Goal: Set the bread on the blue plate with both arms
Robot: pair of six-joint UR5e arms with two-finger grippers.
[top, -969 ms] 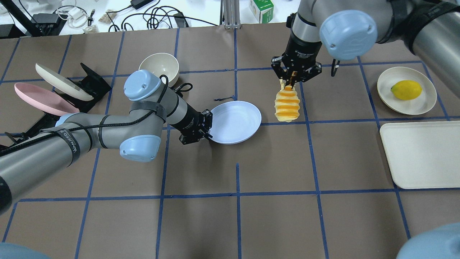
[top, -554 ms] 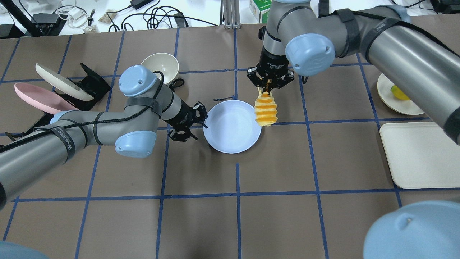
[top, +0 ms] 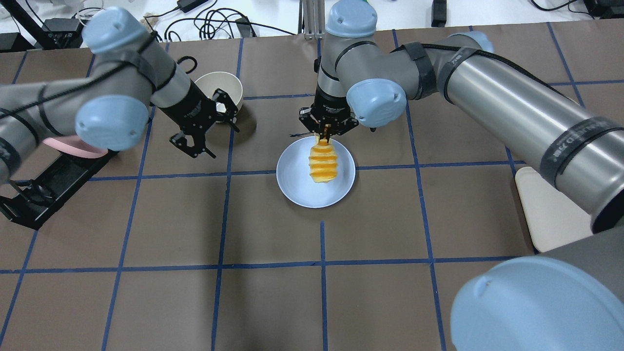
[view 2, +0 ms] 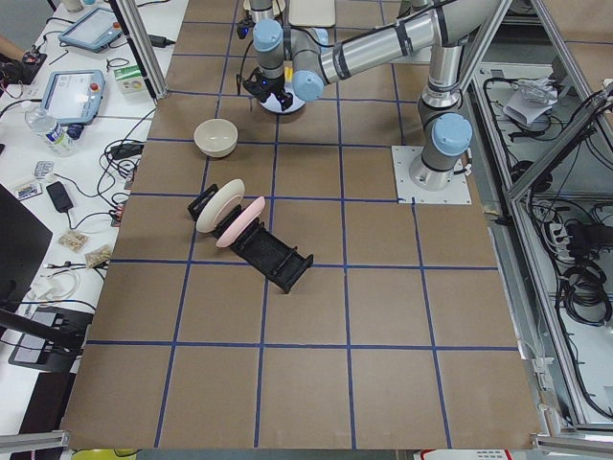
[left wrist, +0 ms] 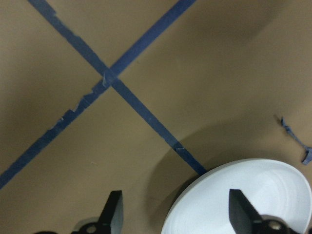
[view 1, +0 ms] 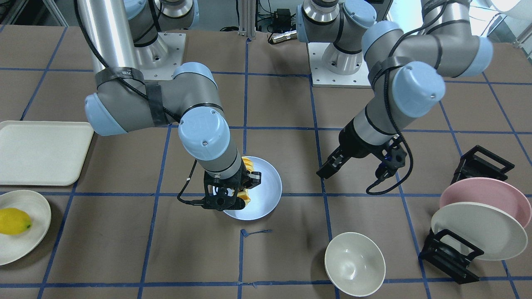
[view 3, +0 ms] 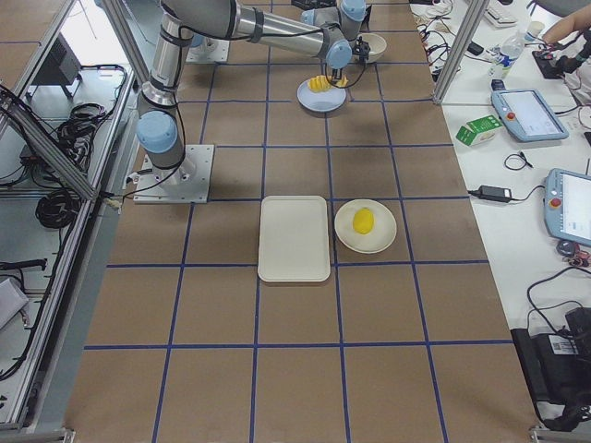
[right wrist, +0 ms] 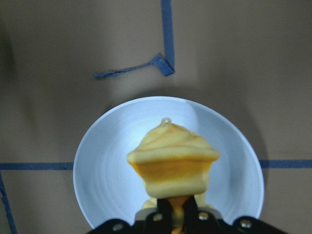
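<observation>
- Bread (top: 323, 163), seen from overhead, dangles end-down over the blue plate (top: 292, 192), pinched by the right gripper (top: 325, 132); released upright, it may topple off.
- Right wrist view: the bread hangs centred over the blue plate.
- Left wrist view: the left gripper (left wrist: 175, 209), spread wide and empty, is moving up and clear of the blue plate.

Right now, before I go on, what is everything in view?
blue plate: 1, pale blue, mid-table
bread: 1, yellow-orange, above blue plate
bowl: 1, cream, robot's left half
rack: 1, black, robot's left end
pink plate: 1, pink, in rack
lemon: 1, yellow, robot's right end
cream plate: 2, cream, one in rack, one under lemon
tray: 1, cream, beside lemon
left gripper: 1, black, open, empty
right gripper: 1, black, shut on bread
</observation>
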